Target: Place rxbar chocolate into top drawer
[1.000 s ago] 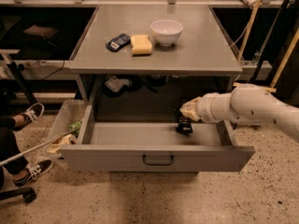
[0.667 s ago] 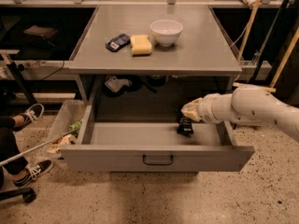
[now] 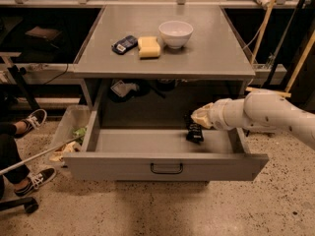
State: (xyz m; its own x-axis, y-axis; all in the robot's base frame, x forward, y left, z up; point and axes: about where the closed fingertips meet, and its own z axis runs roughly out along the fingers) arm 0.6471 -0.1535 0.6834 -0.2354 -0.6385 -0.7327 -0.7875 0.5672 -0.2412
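You see the top drawer [image 3: 123,167] standing open under the table [image 3: 206,53], and the gripper [image 3: 195,132] hangs down inside it, near the right wall. On the table sit a white bowl [image 3: 175,33], a yellow sponge [image 3: 149,47] and a dark packet [image 3: 124,44], close together.

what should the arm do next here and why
Likely finish opening and back away from the rxbar chocolate: the hand sits low inside the open top drawer, near its right end, close to the floor. The bar itself is visible on the drawer floor, just below the fingers.
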